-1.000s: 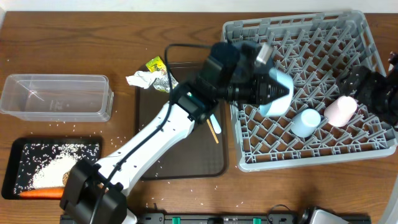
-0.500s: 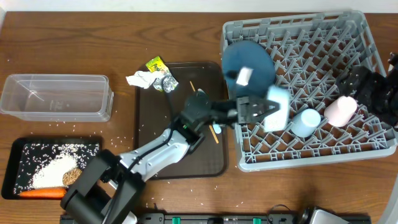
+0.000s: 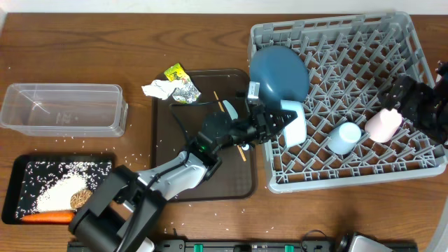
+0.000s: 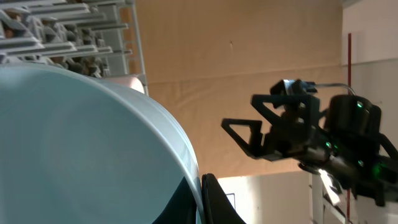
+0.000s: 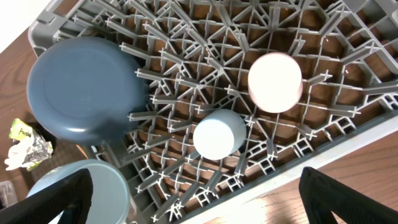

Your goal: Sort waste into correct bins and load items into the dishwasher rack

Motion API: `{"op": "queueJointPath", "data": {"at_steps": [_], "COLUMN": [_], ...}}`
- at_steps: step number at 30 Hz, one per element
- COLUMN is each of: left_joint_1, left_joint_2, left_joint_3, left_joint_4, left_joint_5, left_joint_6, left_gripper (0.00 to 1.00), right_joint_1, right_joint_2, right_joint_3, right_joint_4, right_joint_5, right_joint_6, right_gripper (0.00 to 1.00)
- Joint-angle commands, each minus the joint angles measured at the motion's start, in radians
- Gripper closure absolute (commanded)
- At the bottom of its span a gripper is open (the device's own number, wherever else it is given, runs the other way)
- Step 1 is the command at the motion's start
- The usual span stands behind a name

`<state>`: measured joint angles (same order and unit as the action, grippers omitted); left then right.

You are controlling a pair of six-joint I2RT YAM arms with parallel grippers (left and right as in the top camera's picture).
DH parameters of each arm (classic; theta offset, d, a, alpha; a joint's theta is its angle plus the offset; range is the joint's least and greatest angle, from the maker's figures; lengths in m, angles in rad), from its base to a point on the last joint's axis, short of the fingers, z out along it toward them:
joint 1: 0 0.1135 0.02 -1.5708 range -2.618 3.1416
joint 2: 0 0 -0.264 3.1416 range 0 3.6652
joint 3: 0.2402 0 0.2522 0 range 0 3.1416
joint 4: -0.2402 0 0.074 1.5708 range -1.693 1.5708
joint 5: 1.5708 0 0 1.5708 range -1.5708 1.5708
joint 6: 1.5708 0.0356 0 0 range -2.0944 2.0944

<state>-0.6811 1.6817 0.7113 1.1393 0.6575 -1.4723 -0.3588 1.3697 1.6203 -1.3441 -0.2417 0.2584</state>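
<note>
The grey rack [image 3: 392, 42] stands at the counter's right end. The blue plate [image 3: 278, 71] rests in its corner by the brown tray [image 3: 175, 147]. My left pincer [image 3: 278, 121] grasps the bowl [image 3: 294, 127] at the rack's left edge. My right pincer [image 5: 196, 186] hangs spread wide over the pink cup [image 3: 383, 124] and light blue cup [image 3: 344, 138].

Wooden table [image 3: 84, 49], grey rack [image 3: 350, 180], brown serving tray [image 3: 234, 178], clear tub [image 3: 63, 108], black tray [image 3: 63, 158] (rice grains [image 3: 82, 145] scattered)

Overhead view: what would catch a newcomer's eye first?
The big grey rack at right, with the blue plate at its upper left and a pink cup and light blue cup lower right. The left gripper holds the white bowl at the rack's left edge.
</note>
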Motion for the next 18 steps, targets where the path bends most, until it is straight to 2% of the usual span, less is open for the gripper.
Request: {"op": "queueJointPath", "data": {"at_steps": [1,7,18], "left_joint_1": [-0.019,-0.04,-0.045], "left_joint_2": [0.05,0.14,0.267], "left_joint_3": [0.011,0.011,0.011], "left_joint_4": [0.05,0.241,0.377], "left_joint_5": [-0.043,-0.048,-0.028], "left_joint_6": [-0.019,-0.082,-0.155], "left_gripper": [0.94,0.94,0.94], "right_joint_1": [-0.006,-0.006,-0.006], "right_joint_2": [-0.003,-0.003,-0.003], "right_joint_3": [0.003,0.003,0.003], "right_joint_4": [-0.002,-0.002,-0.002], "right_joint_5": [0.006,0.006,0.006], "right_joint_6": [-0.013,-0.013,-0.013], "right_gripper": [0.01,0.01,0.01]}}
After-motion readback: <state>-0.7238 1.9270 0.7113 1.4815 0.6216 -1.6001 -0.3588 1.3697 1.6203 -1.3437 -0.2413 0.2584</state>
